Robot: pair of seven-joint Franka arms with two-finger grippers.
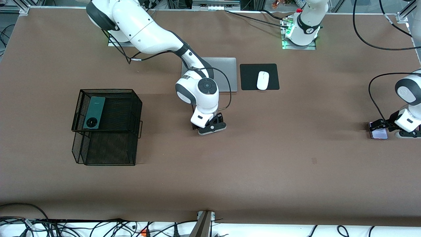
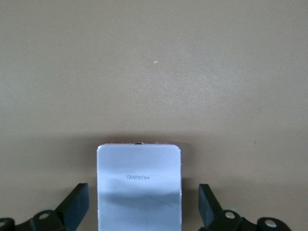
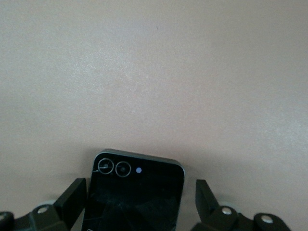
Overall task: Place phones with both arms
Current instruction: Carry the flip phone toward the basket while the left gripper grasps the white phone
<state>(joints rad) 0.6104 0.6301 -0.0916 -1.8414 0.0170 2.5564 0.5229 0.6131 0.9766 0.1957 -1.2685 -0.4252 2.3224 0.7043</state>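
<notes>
Front view: right claw [image 1: 212, 126] low on the brown bench [image 1: 263, 158], mid-bench, nearer the front camera than the silver laptop [image 1: 227, 70]; black phone under it barely visible. Left claw [image 1: 383, 126] low at the left arm's end of the bench, over the lilac-white phone [image 1: 378, 133]. Dark-green phone [image 1: 93, 112] lying flat on top of the black wire basket [image 1: 108, 126] toward the right arm's end. White mouse [image 1: 262, 80] on a black pad [image 1: 259, 76] beside the laptop.

Left wrist view: left claw [image 2: 143, 202] spread wide, fingers [image 2: 77, 202] standing apart from both long edges of the lilac-white phone [image 2: 139, 185], no contact seen. Phone flat on the bench.

Right wrist view: right claw [image 3: 139, 202] likewise spread, fingers [image 3: 72, 199] flanking the black phone [image 3: 134, 195] with a small gap on each side. Phone flat on the bench, twin camera rings facing up.
</notes>
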